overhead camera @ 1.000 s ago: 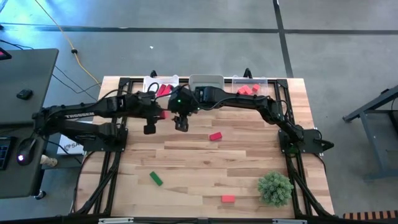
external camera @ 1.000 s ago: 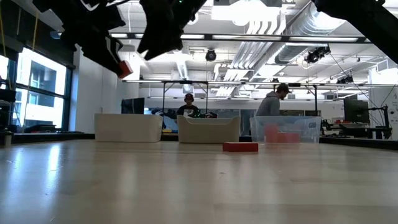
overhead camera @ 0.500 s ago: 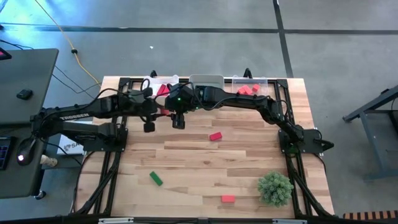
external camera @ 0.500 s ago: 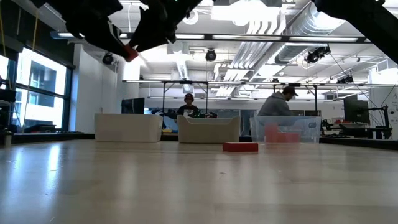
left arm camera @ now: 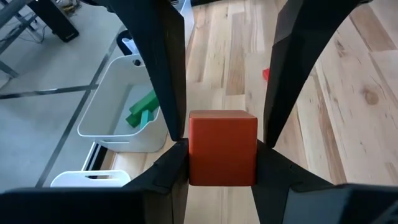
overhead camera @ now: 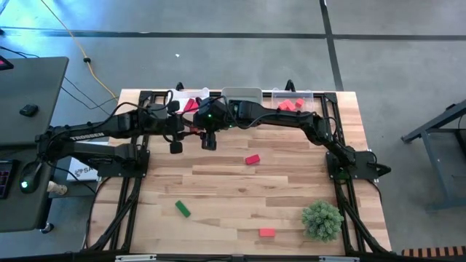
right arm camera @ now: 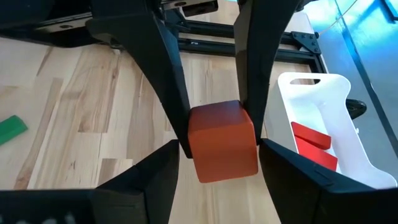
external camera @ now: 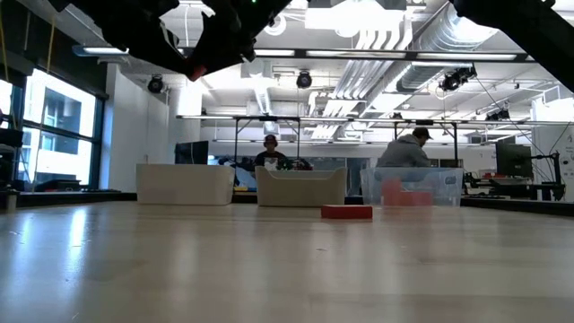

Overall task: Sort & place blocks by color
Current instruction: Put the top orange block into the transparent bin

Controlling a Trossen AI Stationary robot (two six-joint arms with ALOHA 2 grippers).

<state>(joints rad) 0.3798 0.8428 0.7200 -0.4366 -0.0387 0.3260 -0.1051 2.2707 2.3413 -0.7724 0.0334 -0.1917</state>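
An orange-red cube (left arm camera: 222, 148) sits clamped between the dark fingers of the left gripper (left arm camera: 222, 163), held in the air above the far part of the wooden table (overhead camera: 240, 196). The right wrist view shows an orange-red cube (right arm camera: 222, 141) between the open fingers of the right gripper (right arm camera: 219, 151); whether this is the same cube, I cannot tell. In the high view both grippers meet just in front of the three bins along the far edge. The left bin (overhead camera: 187, 97) holds crimson blocks (overhead camera: 191, 105), the middle bin (left arm camera: 121, 106) holds green blocks (left arm camera: 142, 110), and the right bin (overhead camera: 304, 96) holds coral blocks (overhead camera: 289, 105). On the table lie a red bar (overhead camera: 252, 159) near the middle, a green bar (overhead camera: 182, 209) and a red block (overhead camera: 267, 233) toward the near edge. A bushy green artificial plant (overhead camera: 322, 220) stands at the near right.
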